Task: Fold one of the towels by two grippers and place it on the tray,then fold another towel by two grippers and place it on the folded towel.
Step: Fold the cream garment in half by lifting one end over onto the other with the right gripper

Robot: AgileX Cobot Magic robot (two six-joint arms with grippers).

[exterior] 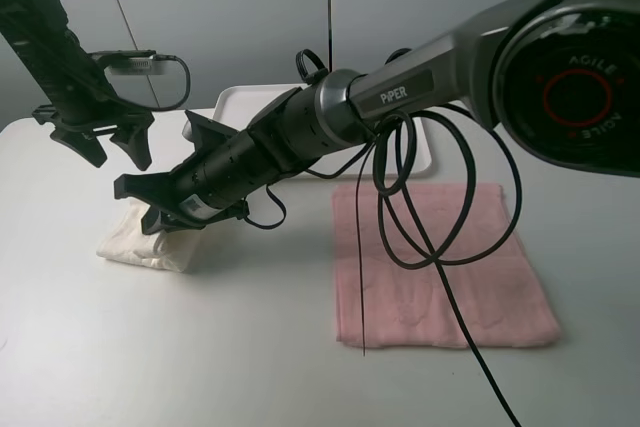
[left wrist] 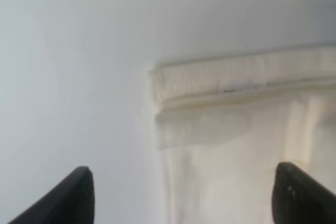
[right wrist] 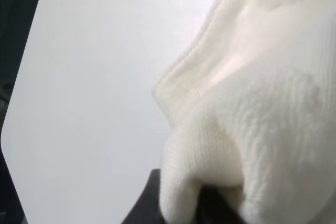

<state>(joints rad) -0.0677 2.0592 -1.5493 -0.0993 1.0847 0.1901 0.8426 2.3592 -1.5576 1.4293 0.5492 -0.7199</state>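
A cream-white towel lies bunched and folded at the table's left. My right gripper reaches across the middle and is shut on its near edge; the right wrist view shows the white towel pinched between the fingers. My left gripper hangs open above and behind the towel, holding nothing. In the left wrist view, the towel's folded hem lies beyond the open gripper. A pink towel lies flat at the right. The white tray stands at the back, partly hidden by the right arm.
The right arm's black cables loop over the pink towel. The white table stretches in front of both towels. A pale wall stands behind the table.
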